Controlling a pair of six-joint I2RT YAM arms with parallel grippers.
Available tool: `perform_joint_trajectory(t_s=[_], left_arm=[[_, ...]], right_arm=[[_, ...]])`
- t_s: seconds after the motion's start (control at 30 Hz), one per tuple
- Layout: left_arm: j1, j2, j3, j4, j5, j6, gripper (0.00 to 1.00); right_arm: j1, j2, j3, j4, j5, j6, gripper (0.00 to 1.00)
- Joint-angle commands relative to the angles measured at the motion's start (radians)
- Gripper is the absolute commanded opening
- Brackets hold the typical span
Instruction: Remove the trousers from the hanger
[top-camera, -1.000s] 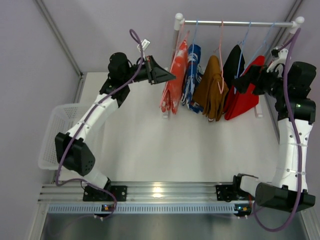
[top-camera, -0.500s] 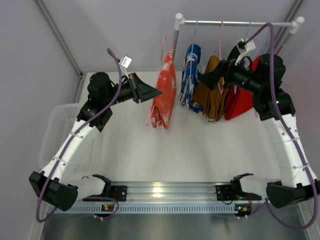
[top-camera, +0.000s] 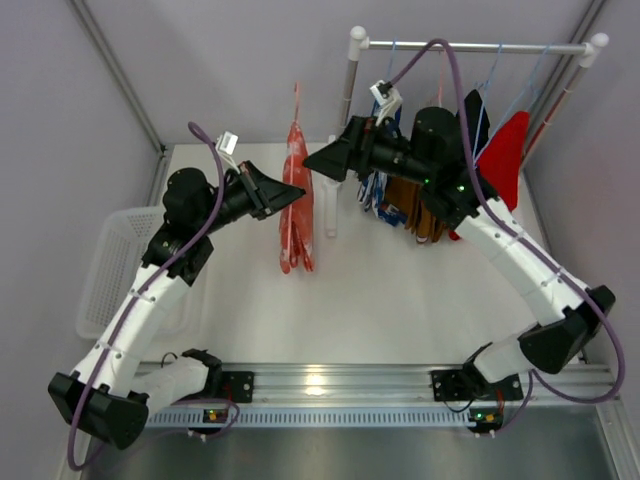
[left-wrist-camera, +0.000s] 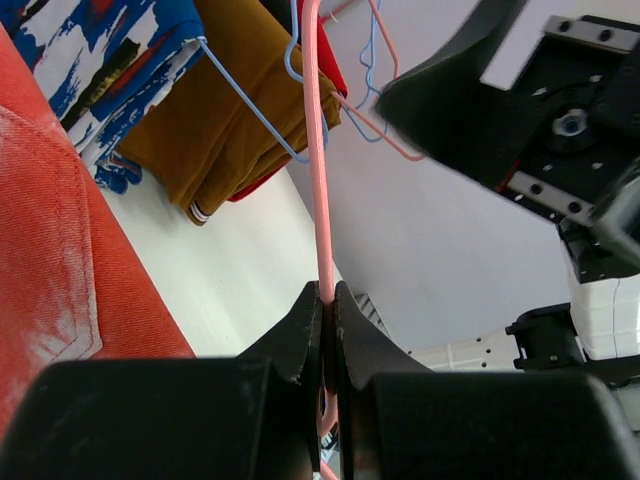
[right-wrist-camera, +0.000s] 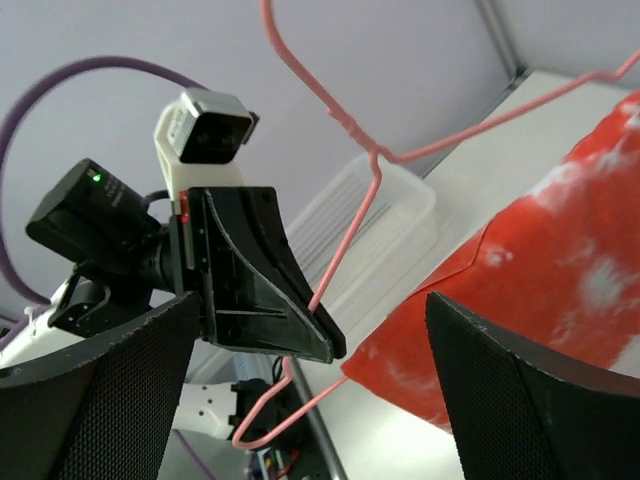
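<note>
Left gripper (left-wrist-camera: 328, 300): my 2 fingers are pinched tight on the pink wire of the hanger (left-wrist-camera: 322, 180), at one shoulder of it; nothing else is in the grip.

Right gripper (top-camera: 318, 163): jaws spread wide and holding nothing; in its own wrist view the 2 dark fingers frame the scene with a broad gap between them.

Hanger: off the rail (top-camera: 470, 46), held in the air over the table (top-camera: 400, 290), left of the rail's post. Its hook points up and far.

Trousers (top-camera: 294, 200): draped over the hanger and hanging straight down below my left grip, legs just above the table. In the right wrist view the red speckled cloth (right-wrist-camera: 560, 270) fills the right side, close to the open fingers.

Other clothes: the blue, brown and red garments (top-camera: 405, 195) hang on the rail, behind my right arm.

Basket (top-camera: 105, 270): at the left edge of the table, well apart from the trousers.

Step in hand: I judge the hanger is presented and my right gripper is lining up for a grasp on the hanger; the trousers are not yet off.

Next move: my right fingers need to close on the hanger's wire, then hold the hanger while my left grip opens.
</note>
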Motion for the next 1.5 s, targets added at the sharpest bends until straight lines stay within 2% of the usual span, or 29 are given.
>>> perform_joint_trajectory(t_s=[0.0, 0.17, 0.37, 0.47, 0.57, 0.67, 0.7, 0.77, 0.9, 0.93, 0.97, 1.0, 1.07, 1.1, 1.17, 1.3, 1.37, 1.4, 1.47], left_arm=[[0.013, -0.063, 0.039, 0.223, -0.021, 0.017, 0.00], [0.019, -0.060, 0.056, 0.219, -0.010, 0.022, 0.00], [0.019, -0.048, 0.043, 0.236, -0.003, 0.002, 0.00], [0.019, -0.038, 0.037, 0.258, 0.000, -0.014, 0.00], [0.019, -0.029, 0.046, 0.265, -0.010, -0.018, 0.00], [0.018, -0.020, 0.060, 0.255, -0.019, -0.020, 0.00], [0.018, -0.017, 0.063, 0.249, -0.023, -0.020, 0.00], [0.019, -0.012, 0.068, 0.243, -0.026, -0.011, 0.00], [0.018, -0.014, 0.068, 0.218, -0.029, 0.011, 0.00], [0.019, -0.018, 0.068, 0.201, -0.051, 0.044, 0.02], [0.021, -0.032, 0.068, 0.151, -0.071, 0.064, 0.12], [0.021, -0.041, 0.068, 0.119, -0.102, 0.090, 0.46], [0.033, -0.083, 0.066, 0.033, -0.227, 0.181, 0.72], [0.044, -0.096, 0.066, -0.050, -0.281, 0.242, 0.97], [0.050, -0.144, 0.059, -0.112, -0.445, 0.314, 0.99], [0.053, -0.242, -0.035, -0.152, -0.636, 0.500, 0.99], [0.053, -0.310, -0.130, -0.126, -0.618, 0.586, 0.99], [0.053, -0.328, -0.159, -0.120, -0.511, 0.633, 0.99], [0.053, -0.409, -0.262, -0.058, -0.400, 0.672, 0.99]], right_arm=[[0.057, 0.081, 0.090, 0.081, 0.006, 0.122, 0.90], [0.071, 0.215, 0.199, 0.083, -0.038, 0.228, 0.86], [0.121, 0.272, 0.245, 0.153, -0.058, 0.271, 0.82], [0.130, 0.307, 0.254, 0.166, -0.061, 0.323, 0.78], [0.130, 0.353, 0.276, 0.170, -0.072, 0.401, 0.69], [0.130, 0.376, 0.289, 0.182, -0.084, 0.450, 0.54], [0.130, 0.378, 0.289, 0.205, -0.084, 0.464, 0.44], [0.130, 0.382, 0.299, 0.212, -0.084, 0.469, 0.33], [0.124, 0.387, 0.329, 0.218, -0.075, 0.475, 0.00], [0.123, 0.385, 0.343, 0.216, -0.070, 0.479, 0.00], [0.115, 0.382, 0.351, 0.218, -0.067, 0.482, 0.00], [0.112, 0.381, 0.358, 0.219, -0.063, 0.489, 0.00], [0.098, 0.373, 0.386, 0.219, -0.061, 0.490, 0.00], [0.094, 0.364, 0.403, 0.219, -0.060, 0.489, 0.00], [0.083, 0.355, 0.412, 0.219, -0.052, 0.489, 0.00], [0.077, 0.344, 0.441, 0.228, -0.055, 0.495, 0.00], [0.074, 0.338, 0.454, 0.232, -0.056, 0.495, 0.00], [0.072, 0.335, 0.454, 0.232, -0.056, 0.498, 0.00], [0.071, 0.329, 0.451, 0.232, -0.056, 0.501, 0.00]])
